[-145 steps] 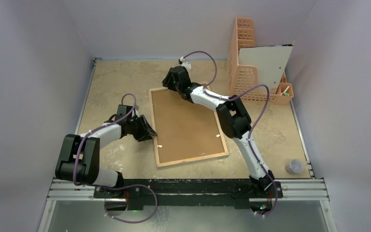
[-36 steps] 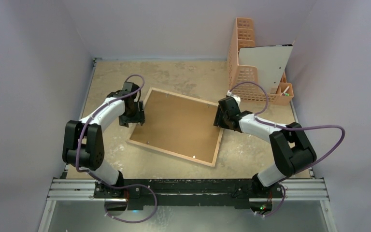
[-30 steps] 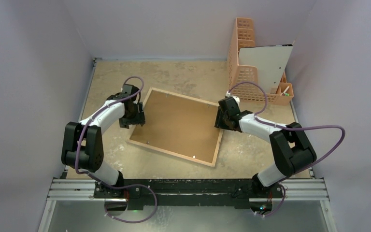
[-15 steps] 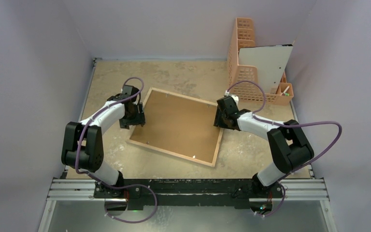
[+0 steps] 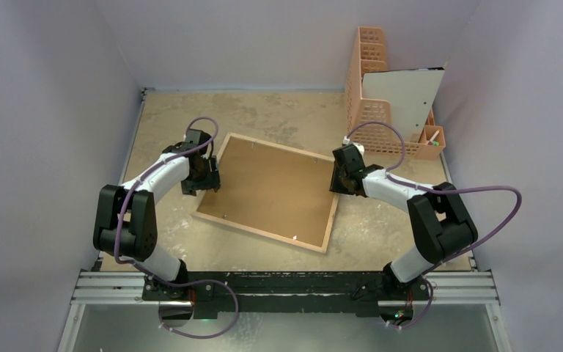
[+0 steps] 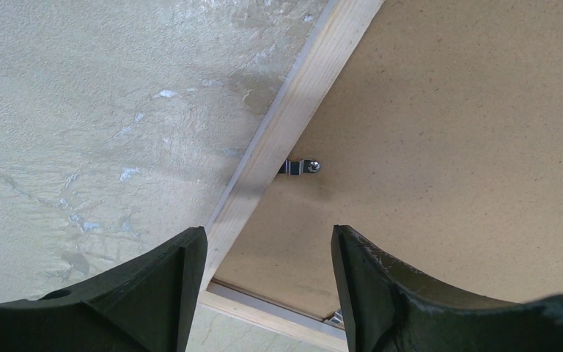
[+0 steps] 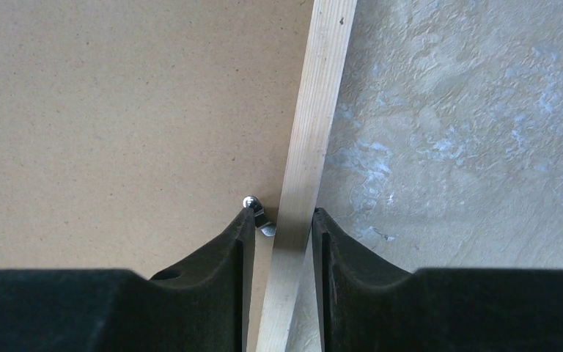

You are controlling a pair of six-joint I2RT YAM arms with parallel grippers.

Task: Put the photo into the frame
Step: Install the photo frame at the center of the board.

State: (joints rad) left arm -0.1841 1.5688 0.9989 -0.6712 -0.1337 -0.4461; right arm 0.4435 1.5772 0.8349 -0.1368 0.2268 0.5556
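right wrist view shows the right gripper (image 7: 279, 224) pinching the frame (image 7: 309, 158) rim; left gripper (image 6: 267, 246) open; a slip risks bending the clip (image 7: 259, 213).

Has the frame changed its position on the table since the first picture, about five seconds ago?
Yes. The frame has turned clockwise and shifted left, away from the orange basket; its long sides now run more across the table.

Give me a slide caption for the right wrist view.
Right gripper straddling the frame's light wood rim, one finger by a metal retaining clip on the brown backing board.
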